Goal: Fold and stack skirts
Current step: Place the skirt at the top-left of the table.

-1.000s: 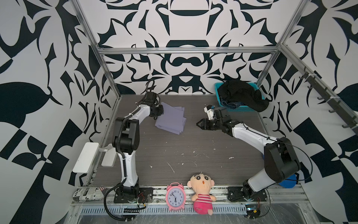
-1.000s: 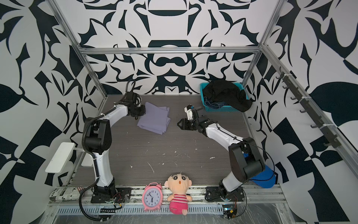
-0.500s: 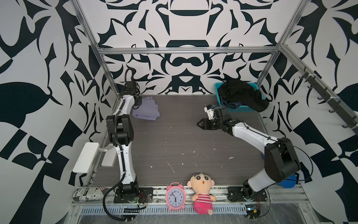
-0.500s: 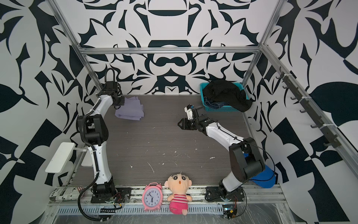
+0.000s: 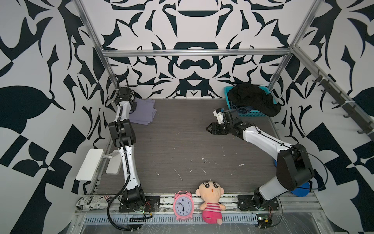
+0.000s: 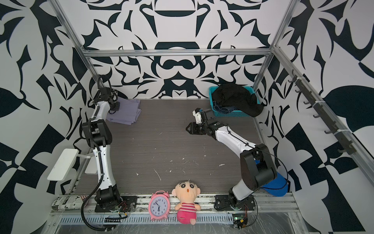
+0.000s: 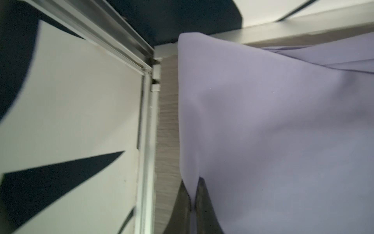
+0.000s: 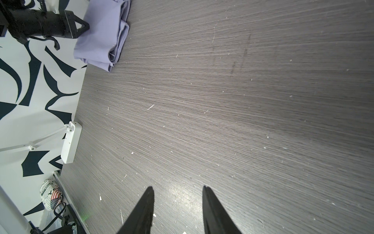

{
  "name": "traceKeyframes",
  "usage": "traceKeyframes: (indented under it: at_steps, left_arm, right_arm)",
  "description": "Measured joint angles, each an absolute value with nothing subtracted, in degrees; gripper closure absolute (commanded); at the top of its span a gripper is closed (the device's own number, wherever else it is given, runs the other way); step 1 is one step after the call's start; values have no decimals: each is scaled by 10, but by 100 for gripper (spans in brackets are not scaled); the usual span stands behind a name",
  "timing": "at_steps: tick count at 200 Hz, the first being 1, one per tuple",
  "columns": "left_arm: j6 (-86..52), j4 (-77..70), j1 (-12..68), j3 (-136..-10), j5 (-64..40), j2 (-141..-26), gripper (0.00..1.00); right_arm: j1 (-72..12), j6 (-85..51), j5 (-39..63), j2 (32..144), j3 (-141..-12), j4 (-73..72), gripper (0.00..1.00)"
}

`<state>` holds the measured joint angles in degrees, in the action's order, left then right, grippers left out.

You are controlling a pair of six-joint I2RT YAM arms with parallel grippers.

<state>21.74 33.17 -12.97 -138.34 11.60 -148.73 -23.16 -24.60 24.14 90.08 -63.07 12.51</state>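
Left claw (image 7: 193, 190) clamps edge of folded lavender skirt (image 7: 273, 131), back-left worktop (image 5: 182, 141) corner. Right claw (image 8: 178, 189) parted midway, empty. Denim skirt (image 5: 241, 109) mostly hidden under black skirt (image 5: 253, 97) in basket (image 5: 253, 114).

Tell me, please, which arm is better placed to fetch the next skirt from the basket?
Probably the right. The right pincer is open and empty above the table, near the teal basket holding the black skirt; the left pincer is shut on the lavender skirt in the opposite corner.
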Motion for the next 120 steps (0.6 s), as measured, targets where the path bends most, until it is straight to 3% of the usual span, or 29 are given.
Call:
traceKeyframes:
  at_steps: [33, 38, 47, 53, 62, 79, 85, 120]
  left_arm:
    - [235, 307, -141, -1388, 130, -1499, 98]
    - [237, 303, -142, -1389, 133, -1501, 91]
    - [243, 295, -143, -1389, 138, -1504, 53]
    - [242, 289, -143, -1389, 142, -1505, 34]
    - [244, 280, -143, -1389, 149, -1506, 29]
    - [244, 260, -143, -1389, 157, -1506, 4]
    - [247, 250, -142, -1389, 161, -1506, 0]
    - [245, 214, -131, -1343, 181, -1471, 1]
  right_arm:
    - [-231, -244, 241, 901, -635, 131, 57]
    - [-231, -244, 241, 901, -635, 131, 57]
    - [-231, -244, 241, 901, -635, 131, 57]
    - [-231, -244, 241, 901, -635, 131, 57]
    - [-231, -244, 241, 901, -635, 133, 57]
    - [-231, -244, 241, 901, -636, 135, 57]
    - [-231, -244, 241, 901, -636, 135, 57]
    - [-230, -244, 242, 901, -639, 140, 57]
